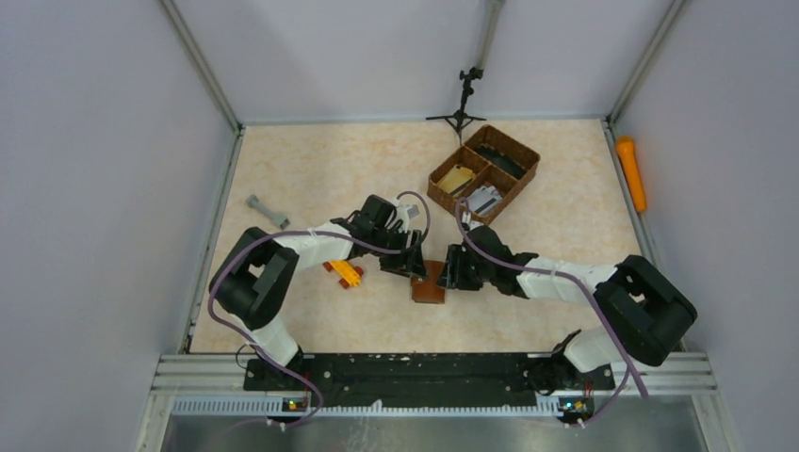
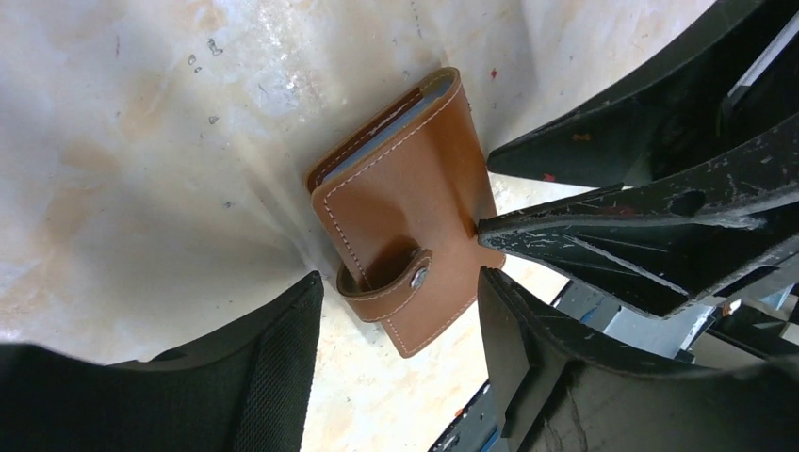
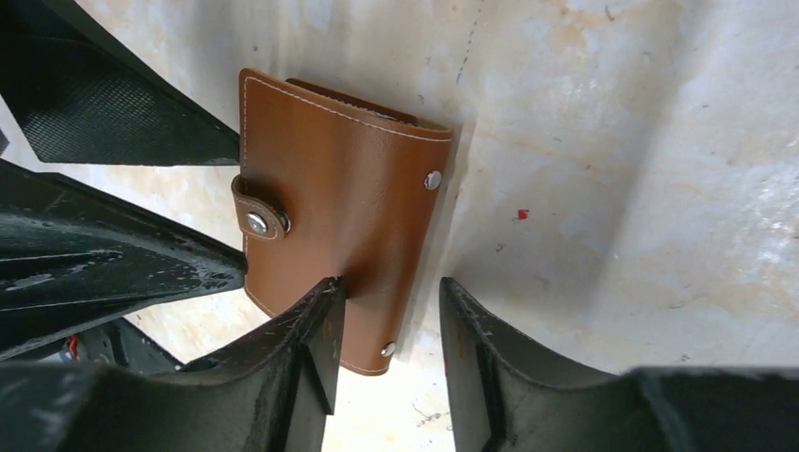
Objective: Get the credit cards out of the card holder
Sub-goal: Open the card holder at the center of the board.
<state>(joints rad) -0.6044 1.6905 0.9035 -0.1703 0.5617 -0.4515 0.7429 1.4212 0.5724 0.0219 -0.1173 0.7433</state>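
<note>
Squarely between the two arms, the card holder lies shut but unsnapped on the tabletop, near centre, its long axis running near to far. The left hand is spread astride the strap tab edge. The right hand, also spread, straddles the opposite riveted edge, and neither pinches anything.

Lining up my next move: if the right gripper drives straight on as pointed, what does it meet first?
The right gripper likely meets the card holder at its edge first, then the table.
</note>
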